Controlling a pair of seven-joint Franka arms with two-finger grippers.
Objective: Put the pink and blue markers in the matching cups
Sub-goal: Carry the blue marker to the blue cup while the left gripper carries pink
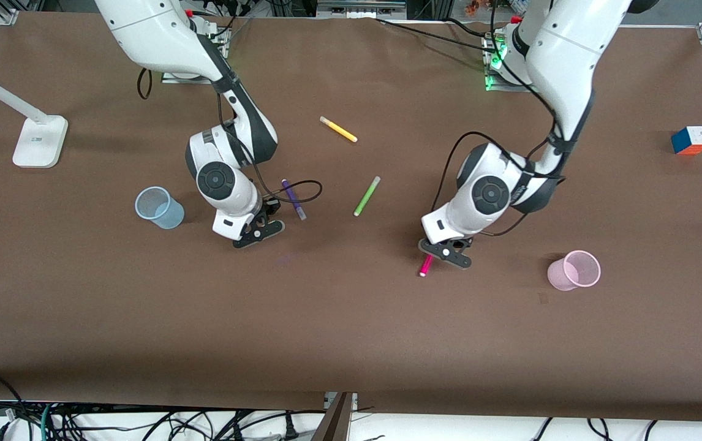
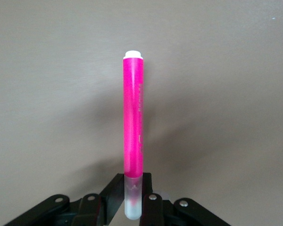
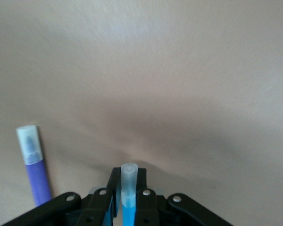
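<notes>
Brown cloth covers the counter [image 1: 351, 318], with cables hanging along its near edge. The left hand [image 1: 446, 252] sits low over the counter, toward the left arm's end, its fingers [image 2: 114, 194] clamped on the pale cap end of the pink marker [image 1: 426, 265]; in the left wrist view the pink marker [image 2: 133, 141] sticks straight out from the fingers, white plug at its tip, with faint print running along the barrel that is too small to read. The pink cup [image 1: 574, 270] stands upright on the counter near that hand, closer to the left arm's end and apart from the marker. The right hand [image 1: 258, 233] is low over the counter toward the right arm's end, its fingers [image 3: 142, 200] closed on the blue marker [image 3: 128, 190], whose clear-grey cap pokes out between them; from the front camera this marker is hidden by the hand. The blue cup [image 1: 158, 207] stands upright just beside that hand, nearer the right arm's end. A purple marker [image 1: 293, 199] lies on the counter beside the right hand, with a green marker [image 1: 366, 196] and a yellow marker [image 1: 338, 129] lying between the two arms, the yellow one farthest from the front camera. A colour puzzle cube [image 1: 691, 140] sits near the left arm's end, and a white lamp base [image 1: 40, 141] carries a small label that cannot be read.
</notes>
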